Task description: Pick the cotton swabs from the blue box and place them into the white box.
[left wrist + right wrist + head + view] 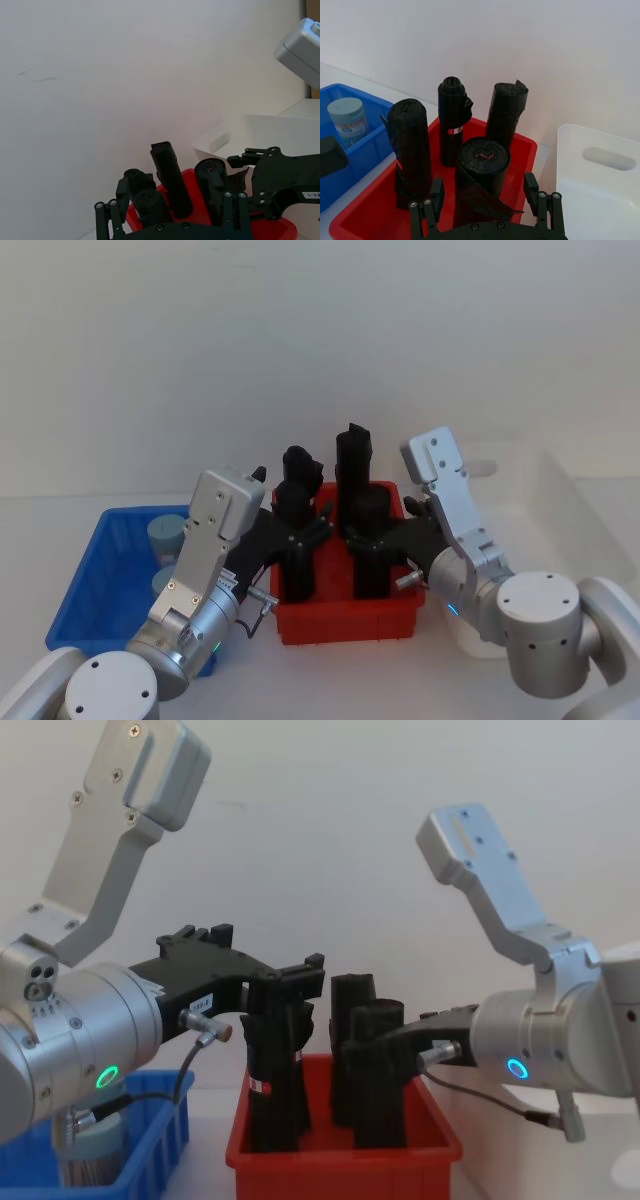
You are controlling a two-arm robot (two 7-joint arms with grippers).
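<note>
The cotton swabs (165,533) are sitting in the blue box (95,585), left of the red bin (345,622). The white box (565,505) is standing on the bin's right. The left gripper (170,200) and right gripper (484,182) are hovering over the bin's black rolls (353,455). Both are holding their jaws apart, each seemingly straddling a roll without gripping it.

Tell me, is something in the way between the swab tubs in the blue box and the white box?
Yes. The red bin full of tall black rolls sits right between the blue box, which holds the cotton swabs, and the white box. The left pincer and right pincer hover open above it.
</note>
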